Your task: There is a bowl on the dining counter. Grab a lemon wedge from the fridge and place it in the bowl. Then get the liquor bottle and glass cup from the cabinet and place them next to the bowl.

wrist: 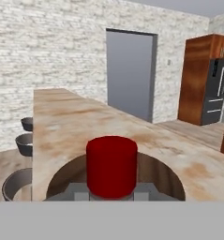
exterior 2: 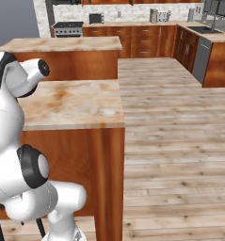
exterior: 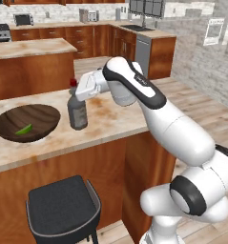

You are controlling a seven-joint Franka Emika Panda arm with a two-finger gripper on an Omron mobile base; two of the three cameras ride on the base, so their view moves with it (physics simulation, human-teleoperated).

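Observation:
The liquor bottle (exterior: 77, 114), clear grey glass with a red cap, stands upright on the dining counter (exterior: 110, 121) just right of the bowl (exterior: 46, 114). My gripper (exterior: 76, 89) is shut on its neck, right under the cap. A green lemon wedge (exterior: 24, 129) lies inside the dark brown bowl. Through the hand view the red cap (wrist: 111, 164) rises close in front, with the bowl's rim (wrist: 160, 176) behind it and the fridge (wrist: 215, 91) far off at the right. The glass cup is out of view.
A dark stool (exterior: 63, 207) stands below the counter's front edge, and more stools (wrist: 24, 143) line the same side. A second island (exterior: 29, 50) and wall counters with a sink (exterior: 139, 28) lie beyond. Bare counter top (exterior 2: 76, 103) extends right of the bottle.

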